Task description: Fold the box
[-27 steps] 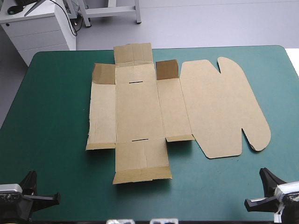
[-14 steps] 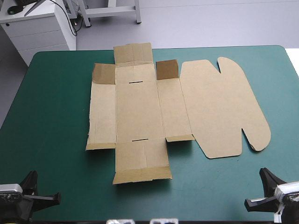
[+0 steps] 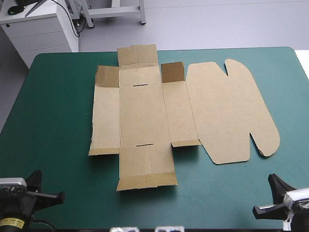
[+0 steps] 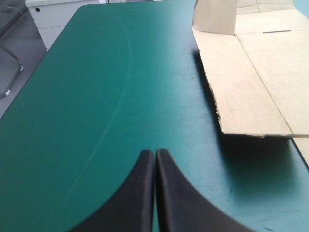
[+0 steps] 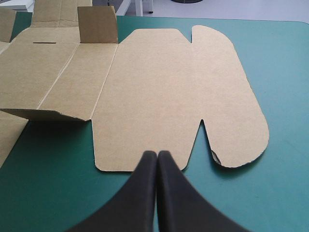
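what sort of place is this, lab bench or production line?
Likely a robotics lab test bench, not a line: one table with a teal-green cover, a single brown box lying unfolded on it, left claw and right claw shut at the near edge.

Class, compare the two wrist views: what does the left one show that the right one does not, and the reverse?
Only the left wrist view: the left gripper, shut, over bare teal-green cover, apart from the outer left edge of the box. Only the right wrist view: the right gripper, shut, pointing at the wide rounded lid ahead of it. Both: the brown box, mostly flat, and the far slot in its middle panel.
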